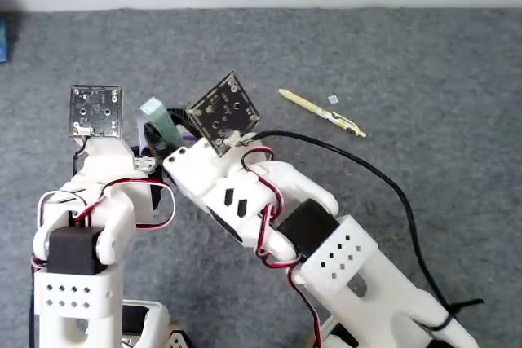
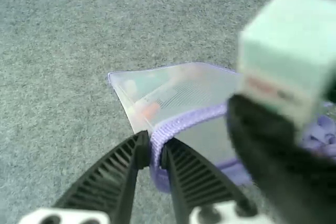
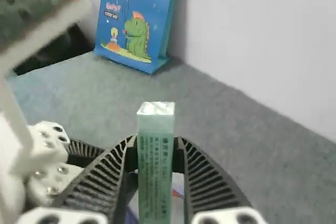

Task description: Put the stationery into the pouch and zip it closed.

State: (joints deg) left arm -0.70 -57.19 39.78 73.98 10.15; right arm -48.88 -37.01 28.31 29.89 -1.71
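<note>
A clear pouch [image 2: 176, 98] with a purple zipper edge hangs above the grey carpet, with some coloured items showing through it. My left gripper [image 2: 153, 148] is shut on that purple edge. My right gripper [image 3: 156, 145] is shut on a pale green stationery box [image 3: 155, 166], held upright. That green box [image 2: 286, 61] hangs just above the pouch's open side. From above, the green box [image 1: 159, 122] sits between the two wrist cameras. A yellow pen [image 1: 322, 113] lies on the carpet to the right, with a tiny pale piece [image 1: 333, 99] beside it.
A blue gift bag [image 3: 134, 19] with a dinosaur stands against the white wall [image 3: 262, 35] at the back. A black cable [image 1: 391, 189] runs along the right arm. Grey carpet [image 1: 424, 63] covers the table.
</note>
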